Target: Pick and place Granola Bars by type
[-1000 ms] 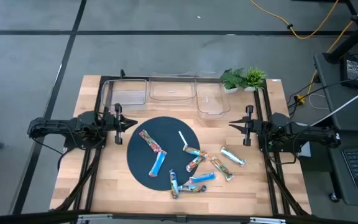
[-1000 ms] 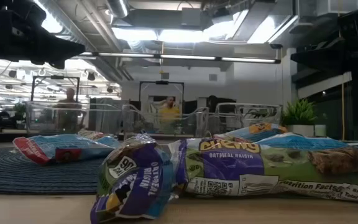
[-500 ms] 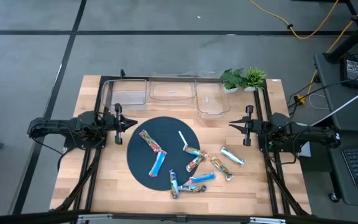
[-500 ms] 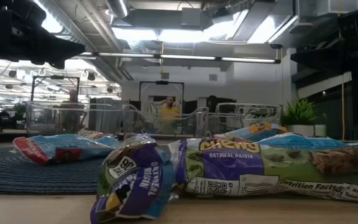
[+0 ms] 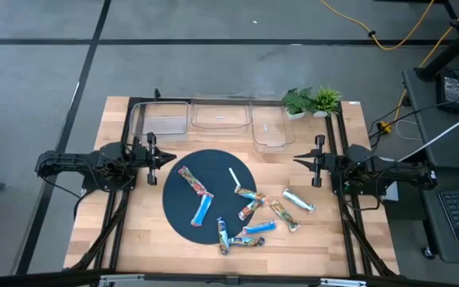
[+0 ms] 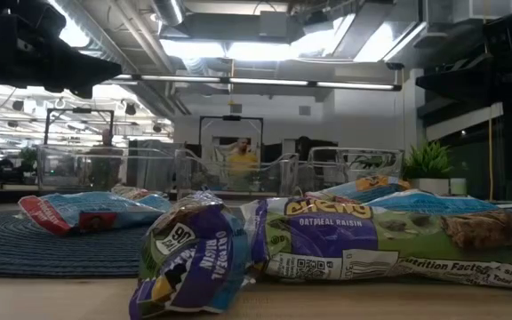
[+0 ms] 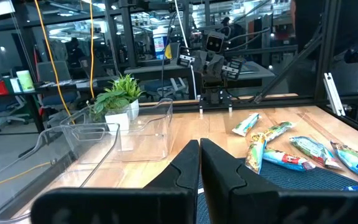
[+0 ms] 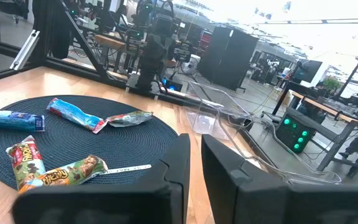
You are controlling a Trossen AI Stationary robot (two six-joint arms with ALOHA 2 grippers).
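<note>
High view: left pincer (image 5: 168, 158) sat at 9 o'clock of the round dark mat (image 5: 180, 209), right pincer (image 5: 300, 160) at 3 o'clock, left fingers together, right fingers slightly apart, both empty. Granola Bars (image 5: 249, 210) lay scattered from mat centre out to 4 o'clock on the counter (image 5: 130, 231). Three clear bins (image 5: 221, 116) stood at 12 o'clock.

Low view: an oatmeal raisin bar (image 6: 363, 240) lay nearest the camera.

Left wrist view: fingers (image 7: 185, 168) closed.

Right wrist view: fingers (image 8: 182, 165) slightly apart.

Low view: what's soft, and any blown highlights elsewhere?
Low view: nearest granola bars soft, filling the frame; ceiling lights glare. Right wrist view: bright ceiling lights wash out the upper right; own fingers blurred. High view: even light, bars tiny.
</note>
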